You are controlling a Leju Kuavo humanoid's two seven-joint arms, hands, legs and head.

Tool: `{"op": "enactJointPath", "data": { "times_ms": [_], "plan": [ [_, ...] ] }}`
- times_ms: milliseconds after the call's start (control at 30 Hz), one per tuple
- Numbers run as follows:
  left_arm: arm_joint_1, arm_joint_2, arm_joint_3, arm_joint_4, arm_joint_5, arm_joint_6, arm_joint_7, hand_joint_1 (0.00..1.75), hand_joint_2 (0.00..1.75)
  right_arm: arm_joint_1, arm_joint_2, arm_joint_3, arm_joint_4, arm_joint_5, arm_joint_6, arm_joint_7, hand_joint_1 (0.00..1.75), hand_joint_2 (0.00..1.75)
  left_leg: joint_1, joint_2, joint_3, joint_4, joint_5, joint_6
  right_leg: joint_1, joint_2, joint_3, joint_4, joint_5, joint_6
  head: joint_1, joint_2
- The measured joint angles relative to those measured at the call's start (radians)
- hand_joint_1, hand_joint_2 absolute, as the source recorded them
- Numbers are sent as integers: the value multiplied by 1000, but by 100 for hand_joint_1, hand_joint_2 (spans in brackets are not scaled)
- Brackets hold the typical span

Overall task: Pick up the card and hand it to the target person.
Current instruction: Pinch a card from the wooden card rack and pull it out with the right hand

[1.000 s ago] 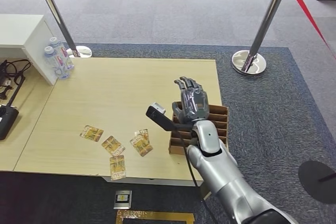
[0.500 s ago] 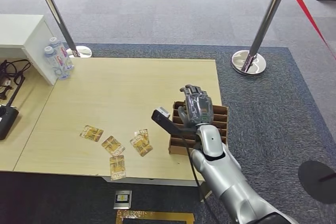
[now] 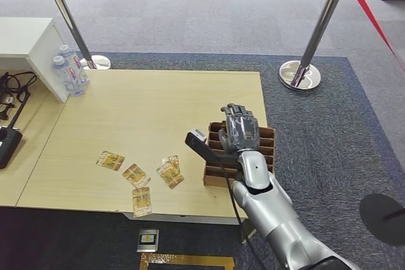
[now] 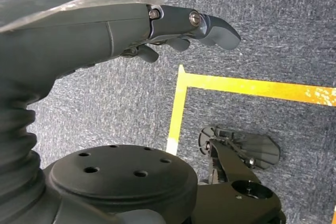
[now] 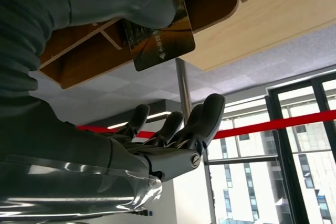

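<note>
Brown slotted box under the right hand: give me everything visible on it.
The brown slotted box looks like corrugated cardboard, open on top, with dividers forming parallel slots. It sits flat at the right front corner of the light wooden table, beside its right edge. The right robot hand hovers over its middle, fingers apart, hiding part of the slots; whether it touches the box cannot be told. In the right wrist view the dividers show close up, with a dark gold card standing in a slot next to the thumb.
</note>
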Motion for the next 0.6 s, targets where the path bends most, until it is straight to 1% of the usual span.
{"op": "enactJointPath", "data": {
  "times_ms": [367,500,600],
  "plan": [
    [0,0,0,0,1,-1,0,0,175,-49,1,-16,58,38,18,27,62,175,0,0,0,0,0,0,0,0,0,0,0,0,0,0],
    [0,0,0,0,0,-1,0,0,175,-62,2,-20,80,39,21,28,67,175,0,0,0,0,0,0,0,0,0,0,0,0,0,0],
    [0,0,0,0,0,-1,0,0,175,-69,2,-22,96,39,23,28,68,175,0,0,0,0,0,0,0,0,0,0,0,0,0,0]
  ]
}}
